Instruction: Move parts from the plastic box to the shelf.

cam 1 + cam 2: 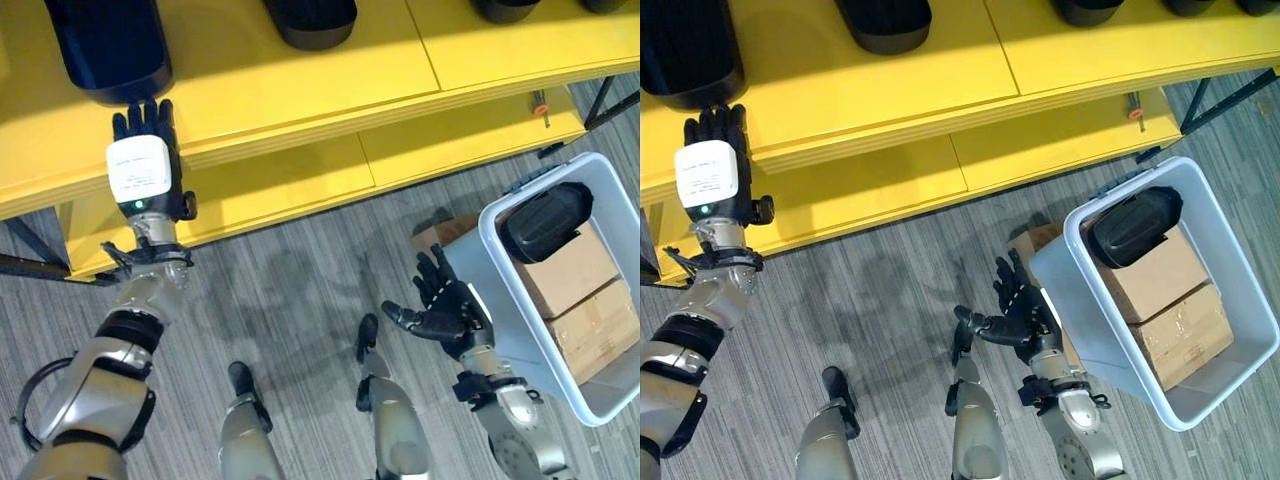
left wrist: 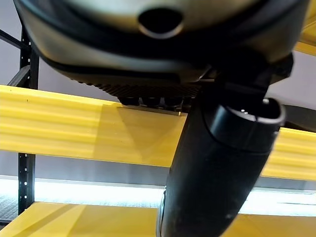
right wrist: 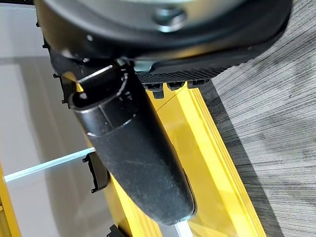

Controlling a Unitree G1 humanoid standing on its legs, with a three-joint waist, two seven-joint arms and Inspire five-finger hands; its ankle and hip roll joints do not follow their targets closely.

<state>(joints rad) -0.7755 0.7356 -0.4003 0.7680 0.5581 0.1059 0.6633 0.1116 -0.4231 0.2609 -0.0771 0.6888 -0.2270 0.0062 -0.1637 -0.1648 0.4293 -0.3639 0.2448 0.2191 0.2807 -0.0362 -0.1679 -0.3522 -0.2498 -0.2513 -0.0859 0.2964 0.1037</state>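
A yellow shelf [image 1: 300, 90] runs across the top, with a lower board [image 1: 300, 185] under it. One big black part [image 1: 105, 45] lies on the shelf at the far left. My left hand [image 1: 145, 150] reaches up to the shelf edge just below that part, open, fingers straight, holding nothing; its thumb [image 2: 217, 173] is bare in the left wrist view. A grey plastic box [image 1: 520, 320] stands on the floor at the right, holding a black part [image 1: 545, 220] on top of cardboard boxes [image 1: 570, 270]. My right hand [image 1: 445, 310] hovers beside the box's left wall, open with fingers spread.
More black parts [image 1: 310, 20] [image 1: 505, 8] lie further along the shelf. A small orange-handled tool [image 1: 541, 103] rests on the lower board at the right. A cardboard box [image 1: 440, 235] sits on the grey carpet by the plastic box's corner.
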